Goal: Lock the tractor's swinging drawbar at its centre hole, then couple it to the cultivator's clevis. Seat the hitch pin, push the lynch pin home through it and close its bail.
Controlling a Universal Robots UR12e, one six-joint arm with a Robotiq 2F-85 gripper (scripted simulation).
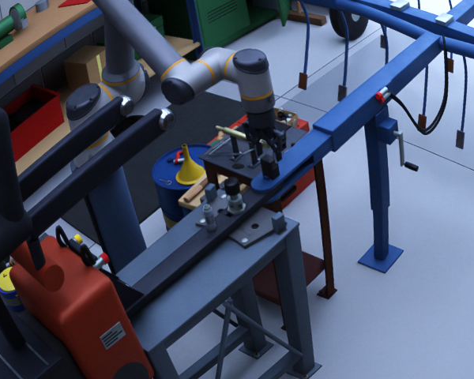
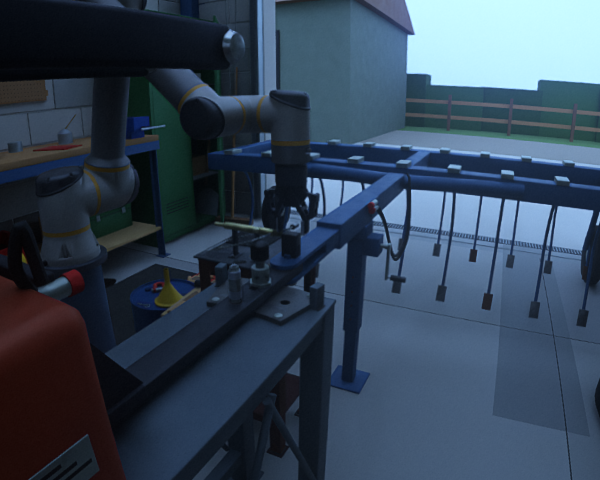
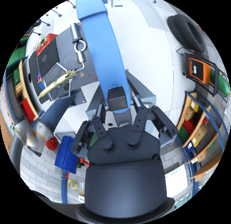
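Note:
The hitch pin [image 1: 269, 167] [image 2: 290, 243] [image 3: 116, 99] stands with its dark square head on top of the blue clevis [image 1: 278, 175] [image 2: 295, 256] [image 3: 105, 64] of the cultivator, and my gripper [image 1: 266, 153] [image 2: 290, 214] [image 3: 118, 114] is directly above it, open around the head and holding nothing. The dark drawbar [image 1: 213, 240] [image 2: 223, 315] runs from the tractor frame into the clevis. A black-knobbed lock pin [image 1: 232, 196] [image 2: 259, 261] stands in the drawbar plate. A lynch pin with a ring [image 3: 78, 48] lies on the small dark table [image 1: 245, 155].
A blue drum [image 1: 176, 179] with a yellow funnel [image 1: 187, 165] stands left of the table. The cultivator's jack stand [image 1: 379, 191] [image 2: 353, 305] stands to the right. The tractor's orange rear body [image 1: 78, 310] sits at the near left. A brass tool [image 1: 233, 134] [image 3: 57, 82] rests on a rack on the table.

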